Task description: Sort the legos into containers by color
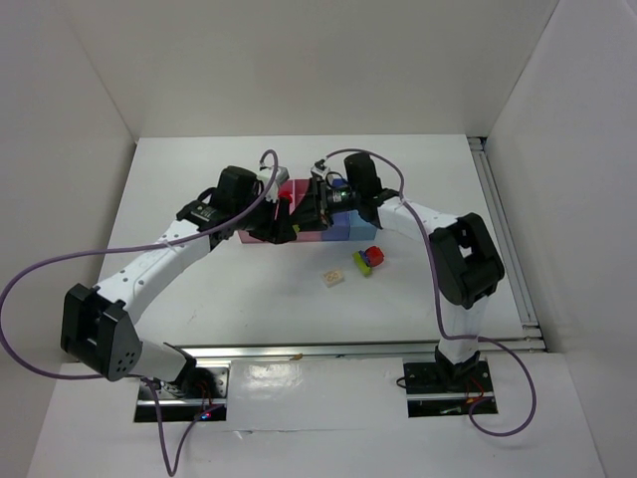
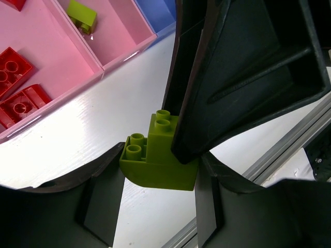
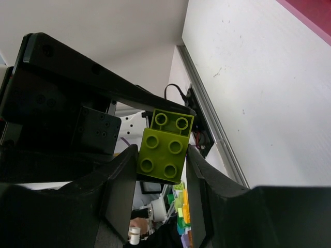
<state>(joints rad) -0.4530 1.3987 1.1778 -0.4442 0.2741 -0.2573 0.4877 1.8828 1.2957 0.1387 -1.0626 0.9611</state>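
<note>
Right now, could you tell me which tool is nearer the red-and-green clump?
Right. The right tool hangs up-left of the clump, over the bins; the left tool sits just left of the right one.

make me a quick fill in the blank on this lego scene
The brick gripped by the left hand and right hand is lime ____.
In the left wrist view, the bricks in the leftmost pink bin are ____.
The loose cream brick lies on the ____.
Answers: green; red; table

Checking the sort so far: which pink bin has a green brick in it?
The pink bin beside the blue bin: it holds a lime brick; the other pink bin holds red bricks.
</note>
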